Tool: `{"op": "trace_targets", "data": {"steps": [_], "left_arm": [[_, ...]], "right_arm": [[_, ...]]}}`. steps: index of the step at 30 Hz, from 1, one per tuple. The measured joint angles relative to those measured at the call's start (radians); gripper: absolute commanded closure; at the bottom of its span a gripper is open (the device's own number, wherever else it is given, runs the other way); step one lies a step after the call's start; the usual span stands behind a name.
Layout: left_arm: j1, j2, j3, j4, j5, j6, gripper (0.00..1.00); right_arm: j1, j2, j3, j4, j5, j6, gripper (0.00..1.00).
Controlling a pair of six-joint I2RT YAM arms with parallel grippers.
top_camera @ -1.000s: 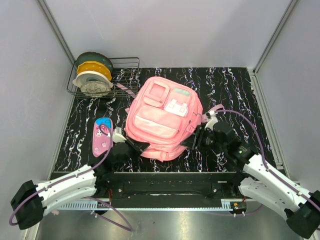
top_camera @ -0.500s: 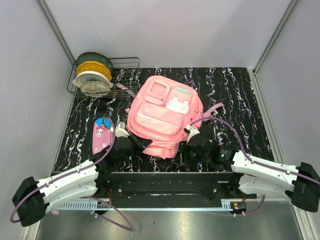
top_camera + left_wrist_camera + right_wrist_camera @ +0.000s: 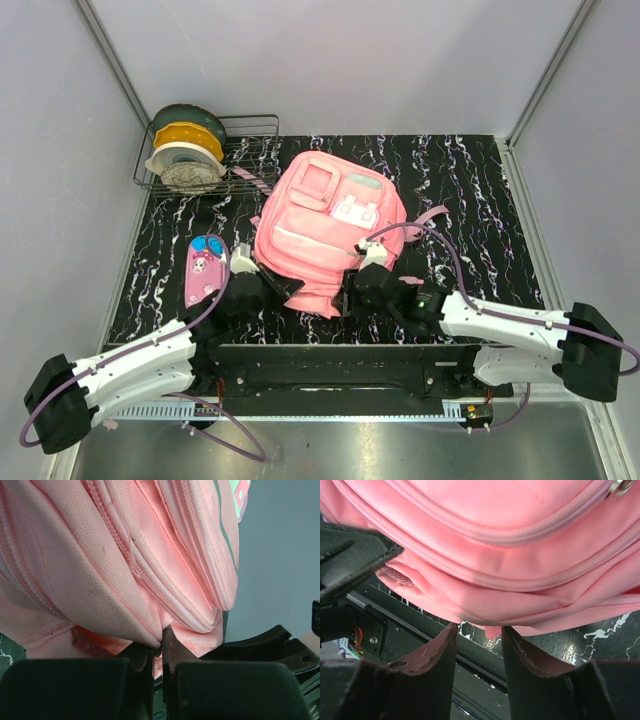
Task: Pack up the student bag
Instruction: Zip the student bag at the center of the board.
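The student bag (image 3: 325, 225), a large pink backpack with front pockets, lies in the middle of the dark marbled table. My left gripper (image 3: 283, 287) is at its near left corner, shut on a fold of pink fabric (image 3: 150, 605) at the bag's edge; in the left wrist view the jaws (image 3: 161, 639) pinch the cloth. My right gripper (image 3: 348, 293) is at the bag's near edge, open. In the right wrist view its fingertips (image 3: 478, 630) stand just under the bag (image 3: 495, 540), with a small pink tab (image 3: 493, 631) hanging between them, untouched.
A pink-and-blue pencil case (image 3: 203, 272) lies left of the bag beside my left arm. A wire rack (image 3: 255, 150) with plates and bowls stands at the back left. A pink strap (image 3: 432, 215) trails off the bag's right side. The black base rail (image 3: 340, 365) runs along the near edge.
My right arm has swung left, from the bag's right side to its near edge. The left gripper, still shut on the fabric, has pulled the bag's near left corner slightly up and back.
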Motion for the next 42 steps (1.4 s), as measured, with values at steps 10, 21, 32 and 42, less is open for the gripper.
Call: {"op": "trace_targets", "data": {"steps": [10,21,32,42], "left_arm": [[0.000,0.000,0.013,-0.005,0.005,0.008,1.00],[0.000,0.000,0.018,-0.011,0.009,0.013,1.00],[0.000,-0.002,0.018,-0.010,0.010,0.014,1.00],[0.000,-0.135,0.028,-0.089,0.010,0.035,1.00]], "right_arm": [[0.092,0.060,0.032,-0.055,0.179,0.060,0.55],[0.109,0.141,0.065,-0.061,0.252,0.056,0.84],[0.122,0.155,0.086,-0.095,0.302,0.054,1.00],[0.129,0.053,0.072,-0.089,0.306,0.018,1.00]]}}
